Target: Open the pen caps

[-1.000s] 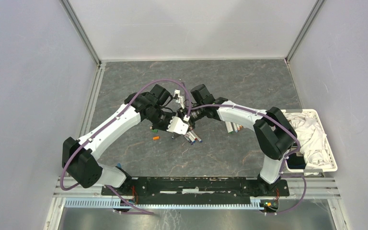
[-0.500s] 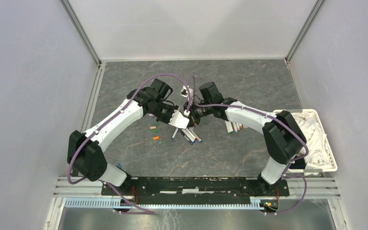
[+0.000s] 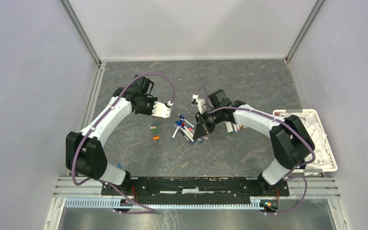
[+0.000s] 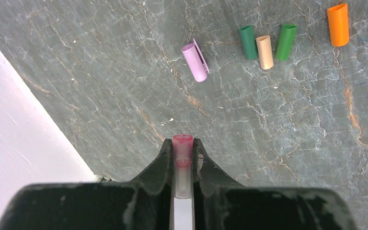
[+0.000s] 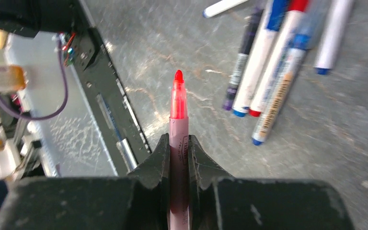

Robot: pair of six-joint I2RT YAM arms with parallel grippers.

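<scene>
My left gripper (image 4: 182,143) is shut on a small pink pen cap (image 4: 182,149), held above the table; in the top view it (image 3: 167,106) is left of centre. My right gripper (image 5: 178,140) is shut on a pink pen (image 5: 178,120) whose red tip is bare; in the top view it (image 3: 200,129) hangs over a pile of pens (image 3: 184,130). Loose caps lie on the table: purple (image 4: 195,62), dark green (image 4: 247,42), beige (image 4: 264,51), green (image 4: 286,41), orange (image 4: 338,25). Several white pens (image 5: 263,72) lie beyond the held pen.
A second group of pens (image 3: 233,127) lies under the right forearm. A white basket (image 3: 333,158) with a white cloth (image 3: 311,134) stands at the right edge. Green (image 3: 154,128) and orange (image 3: 156,138) caps lie left of the pile. Walls enclose three sides.
The two grippers were together at the centre; now they are apart. The left has swung left with the cap, the right has moved right and down with the uncapped pen.
</scene>
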